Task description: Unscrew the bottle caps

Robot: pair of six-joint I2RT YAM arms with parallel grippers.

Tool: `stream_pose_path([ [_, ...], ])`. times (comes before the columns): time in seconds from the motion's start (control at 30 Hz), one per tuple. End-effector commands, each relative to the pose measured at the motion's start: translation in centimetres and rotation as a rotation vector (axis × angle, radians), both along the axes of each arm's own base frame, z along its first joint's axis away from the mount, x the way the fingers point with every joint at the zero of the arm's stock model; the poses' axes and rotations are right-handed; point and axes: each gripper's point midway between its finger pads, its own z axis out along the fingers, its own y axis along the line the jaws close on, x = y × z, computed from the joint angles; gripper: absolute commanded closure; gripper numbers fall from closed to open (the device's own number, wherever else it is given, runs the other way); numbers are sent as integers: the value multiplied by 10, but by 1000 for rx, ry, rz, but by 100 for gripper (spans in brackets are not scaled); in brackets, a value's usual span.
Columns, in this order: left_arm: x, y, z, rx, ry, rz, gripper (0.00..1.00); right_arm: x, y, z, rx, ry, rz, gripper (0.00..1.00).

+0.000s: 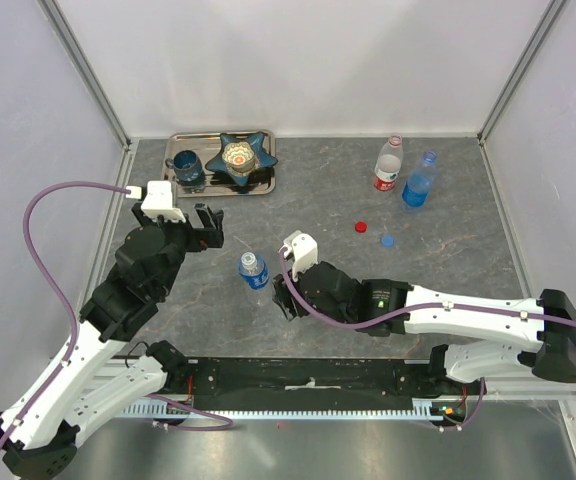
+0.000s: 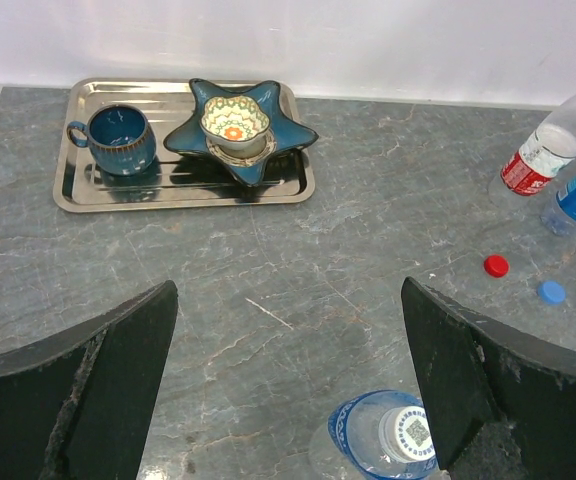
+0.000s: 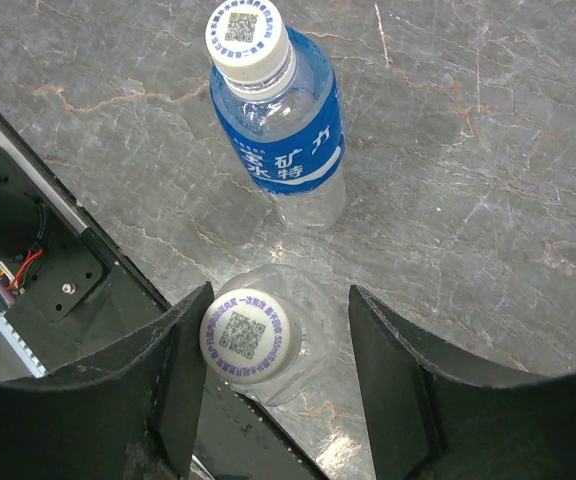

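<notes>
Readable markings
The blue label (image 3: 290,155) carries white Chinese characters; the far white cap (image 3: 247,35) and near white cap (image 3: 248,335) each show a QR code.

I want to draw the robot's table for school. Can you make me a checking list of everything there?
Surface: grey stone-look table, no spills seen.
Job's things: red cap and blue cap lie loose. The red-labelled bottle and blue bottle stand at the back. The blue-labelled bottle and clear bottle wear white caps.
Clutter: tray holding a mug and a star dish.
Grippers: left gripper is open and empty. The right gripper has its fingers either side of the clear bottle, with a gap on one side.
Cables: purple cable loops beside the left arm, and another runs along the right arm.
Surroundings: white walls.
</notes>
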Motion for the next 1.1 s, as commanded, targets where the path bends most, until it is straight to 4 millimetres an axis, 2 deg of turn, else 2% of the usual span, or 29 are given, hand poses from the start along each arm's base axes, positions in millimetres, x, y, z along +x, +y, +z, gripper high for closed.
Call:
stream_pose_path([
  [0.0,1,-3,4,-50,-7,0,1,-4,4,-3,18,18,10,37],
  [0.2,1,-4,2,-48,-4,-5,1,-7,4,-6,15,30,21,53],
  [0.33,0,-3,5,-47,-11,-6,1,-5,1,9,39,8,3,69],
  [0.4,1,-3,8,-43,-20,-7,1,0,-4,27,51,-22,-19,75],
  [0.43,2,-3,12,-46,-30,-7,1,3,-9,41,70,-45,-34,78],
  [0.47,2,-4,17,-42,-42,-13,1,14,-17,65,83,-103,-89,79],
  [0.5,3,-6,20,-39,-46,-17,1,18,-28,76,73,-129,-118,81],
  [0.53,5,-7,28,-44,-60,-21,1,26,-37,89,70,-160,-165,88],
  [0.57,6,-9,35,-47,-77,-27,1,37,-49,115,93,-207,-243,92],
  [0.6,10,-13,38,-44,-78,-34,0,47,-65,121,71,-222,-298,99],
  [0.63,12,-15,48,-56,-97,-40,0,54,-74,131,76,-233,-342,100],
  [0.67,14,-20,56,-67,-115,-57,0,63,-85,149,105,-247,-401,100],
  [0.7,16,-24,60,-76,-119,-66,0,76,-102,156,108,-253,-458,100],
  [0.8,26,-46,75,-115,-130,-132,0,98,-125,176,174,-236,-538,100],
  [0.83,31,-56,79,-126,-123,-157,0,101,-127,178,194,-223,-541,100],
  [0.93,30,-89,94,-189,-133,-326,0,108,-124,187,252,-180,-517,100],
  [0.97,17,-110,101,-223,-134,-474,0,109,-124,193,275,-174,-509,100],
  [1.03,11,-121,119,-272,-169,-604,0,111,-120,202,316,-146,-470,100],
  [1.07,-6,-140,120,-304,-143,-772,1,111,-119,206,332,-138,-453,100],
])
